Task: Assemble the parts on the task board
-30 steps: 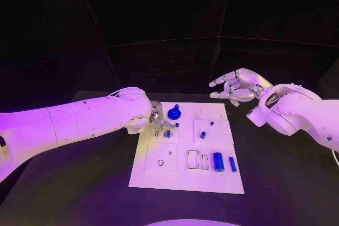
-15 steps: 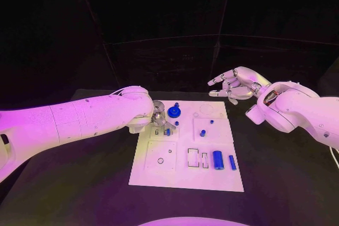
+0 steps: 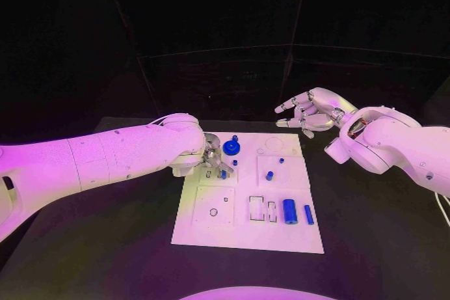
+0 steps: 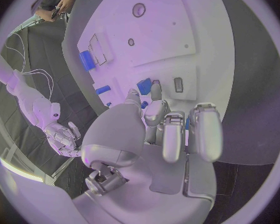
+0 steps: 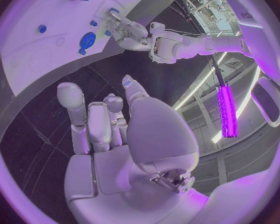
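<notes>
The white task board (image 3: 246,235) lies mid-table. My left hand (image 3: 212,155) reaches over its far left part, and its fingertips (image 4: 154,88) hang above a small blue part (image 4: 144,83) that stands at the board by a slot (image 4: 179,84). My right hand (image 3: 307,114) hovers above the table past the board's far right corner, fingers apart, holding nothing. A round blue knob (image 3: 231,148) sits just beyond the left hand. Small blue pegs (image 3: 269,177) stand mid-board. A thick blue cylinder (image 3: 290,212) and a slim one (image 3: 309,216) lie at the near right.
The board has empty rectangular slots (image 3: 256,209) and a small round hole (image 3: 214,215) on its near half. Black table (image 3: 112,248) surrounds it. The right wrist view shows the left hand (image 5: 130,32) over the board (image 5: 34,50) beside the knob (image 5: 87,39).
The left hand stays at the small blue part, shifted slightly to the right. The right hand has hardly moved, still holding nothing.
</notes>
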Robot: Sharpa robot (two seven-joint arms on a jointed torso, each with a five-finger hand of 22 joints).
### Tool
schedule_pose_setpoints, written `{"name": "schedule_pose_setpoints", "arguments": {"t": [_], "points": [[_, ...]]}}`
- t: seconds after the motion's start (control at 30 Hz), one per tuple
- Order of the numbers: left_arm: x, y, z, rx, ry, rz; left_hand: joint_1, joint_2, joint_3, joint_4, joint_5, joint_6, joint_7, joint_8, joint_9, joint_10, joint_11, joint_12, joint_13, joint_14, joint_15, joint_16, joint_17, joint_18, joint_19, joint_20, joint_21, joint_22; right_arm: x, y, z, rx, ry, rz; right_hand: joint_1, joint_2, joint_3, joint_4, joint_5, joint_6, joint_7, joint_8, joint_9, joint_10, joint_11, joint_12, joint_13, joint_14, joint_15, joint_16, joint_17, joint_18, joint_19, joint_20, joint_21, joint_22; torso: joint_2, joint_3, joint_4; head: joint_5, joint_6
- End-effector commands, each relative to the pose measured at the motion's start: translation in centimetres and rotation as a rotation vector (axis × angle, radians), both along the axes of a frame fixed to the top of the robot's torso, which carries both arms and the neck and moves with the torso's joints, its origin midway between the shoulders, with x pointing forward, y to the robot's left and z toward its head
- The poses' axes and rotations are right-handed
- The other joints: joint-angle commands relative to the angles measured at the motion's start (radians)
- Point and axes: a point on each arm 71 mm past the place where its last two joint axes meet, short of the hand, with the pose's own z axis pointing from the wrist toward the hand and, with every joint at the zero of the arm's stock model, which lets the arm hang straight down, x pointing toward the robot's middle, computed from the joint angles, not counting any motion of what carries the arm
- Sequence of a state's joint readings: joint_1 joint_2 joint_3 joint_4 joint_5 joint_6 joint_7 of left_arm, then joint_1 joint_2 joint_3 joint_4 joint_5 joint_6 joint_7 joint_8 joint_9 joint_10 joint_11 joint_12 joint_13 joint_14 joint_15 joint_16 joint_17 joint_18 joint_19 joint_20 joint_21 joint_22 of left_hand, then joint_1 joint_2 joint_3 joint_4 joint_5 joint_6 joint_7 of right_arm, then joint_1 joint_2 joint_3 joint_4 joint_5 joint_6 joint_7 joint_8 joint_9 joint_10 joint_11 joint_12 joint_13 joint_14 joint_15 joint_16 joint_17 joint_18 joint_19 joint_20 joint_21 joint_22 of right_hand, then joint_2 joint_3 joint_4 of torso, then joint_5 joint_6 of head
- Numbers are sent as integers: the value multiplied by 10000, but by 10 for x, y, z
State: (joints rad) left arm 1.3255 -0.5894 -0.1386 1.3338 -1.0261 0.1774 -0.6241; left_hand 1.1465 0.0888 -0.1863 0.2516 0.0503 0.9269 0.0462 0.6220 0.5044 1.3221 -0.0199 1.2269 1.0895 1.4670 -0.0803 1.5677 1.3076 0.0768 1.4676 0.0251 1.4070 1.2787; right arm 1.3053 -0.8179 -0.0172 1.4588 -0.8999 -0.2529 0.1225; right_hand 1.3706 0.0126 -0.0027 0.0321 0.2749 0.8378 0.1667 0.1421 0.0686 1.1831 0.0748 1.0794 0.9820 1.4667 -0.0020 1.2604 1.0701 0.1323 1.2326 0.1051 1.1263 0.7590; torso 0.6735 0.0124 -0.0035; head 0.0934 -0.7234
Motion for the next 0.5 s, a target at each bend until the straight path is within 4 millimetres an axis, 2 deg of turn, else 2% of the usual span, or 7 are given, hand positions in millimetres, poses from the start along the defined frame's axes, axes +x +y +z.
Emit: {"name": "schedule_pose_setpoints", "arguments": {"t": [0.03,0.33,0.5], "points": [[-1,-1,0,-26,147,-125,122,28,12,-77,-19,-73,5,43,31,-30,-49,17,4,1038,-73,31,2632,-203,191,-63,37,17,0,1,1,-125,29,109,127,-4,8,-49,41,-77,9,73,-6,-137,-4,-100,-107,29,-63,-83,-61,139,-68,-69,-86,-105,0,-5,-6,-13,-16],[0,-4,-2,-90,261,-155,473,177,264,-312,-16,-164,8,116,171,-38,-49,4,7,1038,-72,31,2632,-204,180,-61,46,43,1,3,0,-204,41,157,167,10,20,-71,50,-87,9,85,-6,-205,-4,-177,-205,10,-65,-158,-151,151,-101,-78,-166,-203,6,-7,-12,-13,-53],[0,-5,-3,-91,252,-95,781,393,575,-505,-12,-220,-4,131,232,-39,-61,-3,12,1038,-81,31,2632,-201,169,-65,40,40,1,3,0,-212,46,175,167,10,20,-71,50,-87,9,85,-6,-205,-4,-177,-205,10,-65,-158,-151,151,-101,-78,-166,-203,1,-6,-6,-24,-51]]}}
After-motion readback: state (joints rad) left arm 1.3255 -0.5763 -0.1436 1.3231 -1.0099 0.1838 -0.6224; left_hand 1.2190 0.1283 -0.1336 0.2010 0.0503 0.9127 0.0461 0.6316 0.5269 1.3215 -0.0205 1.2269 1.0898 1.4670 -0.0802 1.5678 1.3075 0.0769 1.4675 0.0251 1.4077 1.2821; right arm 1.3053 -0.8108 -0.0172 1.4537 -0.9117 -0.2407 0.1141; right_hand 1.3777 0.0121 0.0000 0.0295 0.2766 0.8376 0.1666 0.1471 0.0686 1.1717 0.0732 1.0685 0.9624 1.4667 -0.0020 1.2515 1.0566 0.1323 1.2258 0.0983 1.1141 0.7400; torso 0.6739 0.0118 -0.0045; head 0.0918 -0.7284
